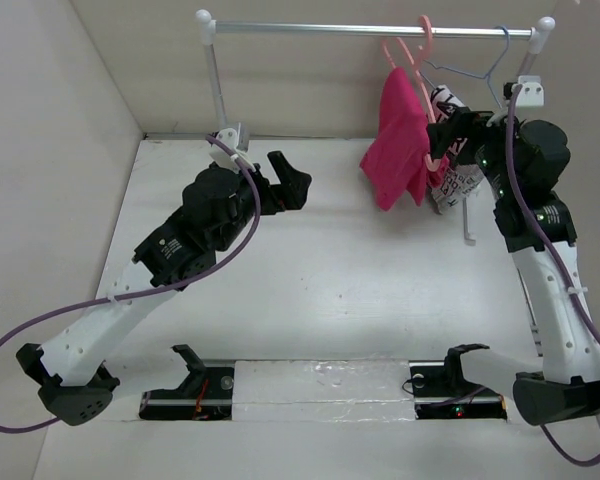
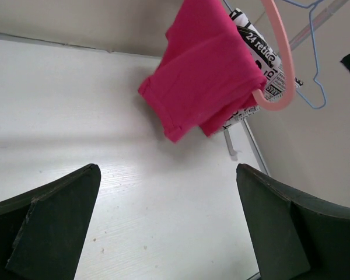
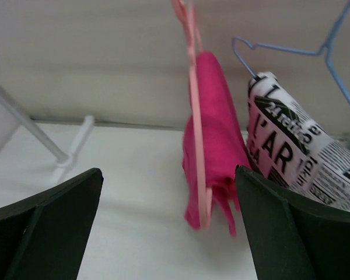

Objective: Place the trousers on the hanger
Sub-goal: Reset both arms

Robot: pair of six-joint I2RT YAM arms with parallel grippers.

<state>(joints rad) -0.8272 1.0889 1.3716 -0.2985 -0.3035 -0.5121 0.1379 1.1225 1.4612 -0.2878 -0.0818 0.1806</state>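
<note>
The trousers [image 2: 204, 64] hang folded over the pink hanger [image 2: 284, 52]. Left pincer [image 2: 166, 170] released, well apart; right pincer [image 3: 169, 172] released, near them.

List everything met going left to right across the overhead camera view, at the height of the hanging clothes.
In order: rack's left post → left gripper → trousers → white printed garment.
</note>
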